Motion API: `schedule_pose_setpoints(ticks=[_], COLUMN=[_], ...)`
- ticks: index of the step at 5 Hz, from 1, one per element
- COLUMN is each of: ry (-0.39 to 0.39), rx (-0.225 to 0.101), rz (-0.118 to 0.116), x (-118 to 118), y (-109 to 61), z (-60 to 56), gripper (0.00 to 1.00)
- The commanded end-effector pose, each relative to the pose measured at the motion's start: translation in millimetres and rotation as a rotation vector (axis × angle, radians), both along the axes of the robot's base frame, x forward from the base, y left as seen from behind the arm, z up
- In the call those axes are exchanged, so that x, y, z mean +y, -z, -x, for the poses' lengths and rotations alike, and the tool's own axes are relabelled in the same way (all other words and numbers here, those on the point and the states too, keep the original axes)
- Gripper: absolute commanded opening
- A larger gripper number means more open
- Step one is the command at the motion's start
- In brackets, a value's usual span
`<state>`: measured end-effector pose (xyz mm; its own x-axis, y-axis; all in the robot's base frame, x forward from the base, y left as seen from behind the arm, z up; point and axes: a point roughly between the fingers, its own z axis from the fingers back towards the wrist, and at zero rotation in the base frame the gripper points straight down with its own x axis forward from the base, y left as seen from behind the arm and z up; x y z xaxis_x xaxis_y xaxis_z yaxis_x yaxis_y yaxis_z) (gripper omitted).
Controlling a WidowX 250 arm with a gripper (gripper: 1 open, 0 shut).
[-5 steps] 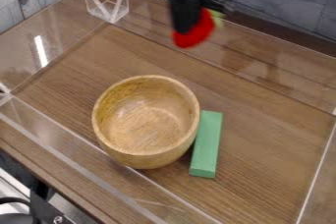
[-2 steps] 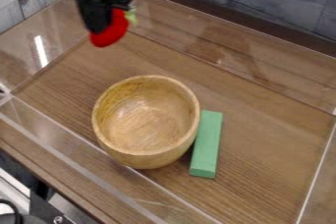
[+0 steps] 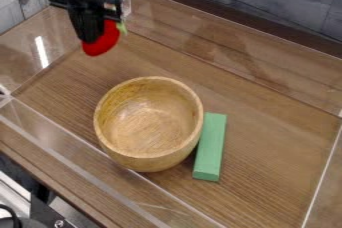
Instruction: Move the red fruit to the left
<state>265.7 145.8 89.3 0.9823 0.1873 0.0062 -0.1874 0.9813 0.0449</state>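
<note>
The red fruit [image 3: 99, 42] is a small bright-red toy with a pale green tip, hanging just above the wooden table at the far left. My black gripper [image 3: 92, 30] points straight down and is shut on its top, covering its upper part. Fruit and gripper sit up and left of the wooden bowl [image 3: 148, 122], apart from it.
A flat green rectangular block [image 3: 210, 146] lies against the bowl's right side. Clear acrylic walls [image 3: 40, 52] fence the wooden table on all sides, with the left wall close to the gripper. A small clear bracket stands at the back left.
The gripper has carried the red fruit from the back middle of the table across to the left and lower, still shut on it. Bowl and green block have not moved.
</note>
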Motion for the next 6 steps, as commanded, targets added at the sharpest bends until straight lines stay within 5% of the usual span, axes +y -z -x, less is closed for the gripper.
schedule_pose_setpoints(ticks=[1,3,4,6], ry=[-0.023,-0.09,-0.128,-0.056], rx=[-0.055,-0.048,-0.043,-0.051], rz=[-0.046,-0.048,-0.041,-0.022], x=[21,54,72,77], y=[-5.5,15.0,20.6,21.5], z=[-18.7,-34.5,-40.9,-48.2], gripper=[0.0,0.0,1.0,1.0])
